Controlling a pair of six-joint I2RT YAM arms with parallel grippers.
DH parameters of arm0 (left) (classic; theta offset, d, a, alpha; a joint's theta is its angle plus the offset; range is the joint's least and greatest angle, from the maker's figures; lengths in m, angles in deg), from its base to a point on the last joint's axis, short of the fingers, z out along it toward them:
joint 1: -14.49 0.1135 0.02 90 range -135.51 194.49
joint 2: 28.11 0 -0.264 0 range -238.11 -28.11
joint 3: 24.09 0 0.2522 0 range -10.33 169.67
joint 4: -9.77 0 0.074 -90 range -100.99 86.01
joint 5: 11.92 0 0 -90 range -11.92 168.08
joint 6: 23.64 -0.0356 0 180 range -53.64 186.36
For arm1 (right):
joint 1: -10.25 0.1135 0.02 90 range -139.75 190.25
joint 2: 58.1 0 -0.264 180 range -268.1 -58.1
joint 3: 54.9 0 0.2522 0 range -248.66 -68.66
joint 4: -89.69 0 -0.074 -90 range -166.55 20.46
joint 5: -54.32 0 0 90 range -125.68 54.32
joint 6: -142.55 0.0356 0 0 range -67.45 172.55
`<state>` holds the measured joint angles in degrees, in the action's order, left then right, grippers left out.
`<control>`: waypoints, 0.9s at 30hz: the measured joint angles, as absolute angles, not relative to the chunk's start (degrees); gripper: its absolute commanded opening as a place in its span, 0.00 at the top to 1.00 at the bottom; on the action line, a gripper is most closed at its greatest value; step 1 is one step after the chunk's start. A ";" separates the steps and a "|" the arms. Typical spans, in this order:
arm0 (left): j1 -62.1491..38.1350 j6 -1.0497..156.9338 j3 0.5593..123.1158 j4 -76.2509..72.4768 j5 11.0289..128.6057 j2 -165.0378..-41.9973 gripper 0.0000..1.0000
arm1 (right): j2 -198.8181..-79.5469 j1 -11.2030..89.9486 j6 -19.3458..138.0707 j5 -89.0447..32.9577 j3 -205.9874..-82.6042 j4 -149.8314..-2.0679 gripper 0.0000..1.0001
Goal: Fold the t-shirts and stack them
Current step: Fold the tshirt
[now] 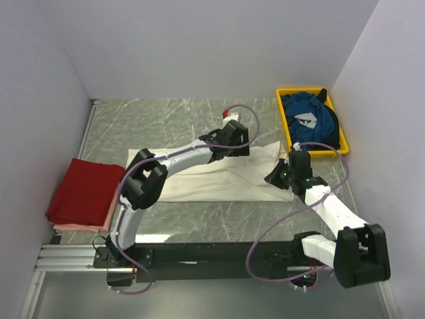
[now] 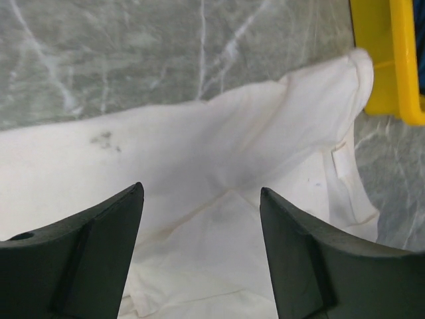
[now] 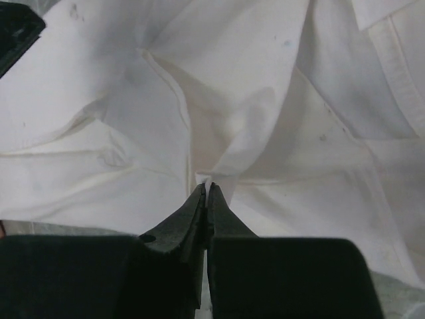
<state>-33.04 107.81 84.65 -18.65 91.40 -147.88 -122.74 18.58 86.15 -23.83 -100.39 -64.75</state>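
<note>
The cream-white t-shirt [image 1: 212, 183] is spread on the surface [image 1: 166, 119] beneath both grippers. A raised fold of it is pinched between the closed fingertips of the right gripper [image 3: 207, 187], while the left gripper [image 2: 199, 193] is held over the cloth with its jaws parted and nothing between them. The blue t-shirt [image 1: 309, 119] is heaped in the yellow tray [image 1: 285, 126] just beyond the right gripper, and the dark red t-shirt [image 1: 86, 189] is laid folded well away to the left of the left gripper.
</note>
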 measured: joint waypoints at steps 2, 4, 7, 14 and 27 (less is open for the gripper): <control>-33.91 106.79 84.87 -18.71 90.96 -148.82 0.26 | -120.47 18.65 86.39 -23.63 -98.40 -64.45 0.92; -34.72 105.67 85.06 -19.13 90.35 -149.80 0.28 | -118.26 18.74 86.74 -23.39 -96.19 -63.81 0.90; -35.70 104.12 85.72 -19.45 89.80 -151.44 0.30 | -115.73 18.76 87.46 -22.60 -93.37 -63.31 0.87; -37.23 101.32 86.86 -19.78 89.26 -153.58 0.31 | -112.32 19.00 88.71 -21.66 -90.11 -62.55 0.82; -39.46 97.74 93.35 -22.75 91.84 -158.83 0.40 | -112.91 19.33 89.34 -21.14 -89.31 -63.84 0.78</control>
<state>-39.46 97.74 93.35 -22.75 91.84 -158.83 -112.91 19.33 89.34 -21.14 -89.31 -63.84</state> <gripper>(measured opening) 0.618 0.220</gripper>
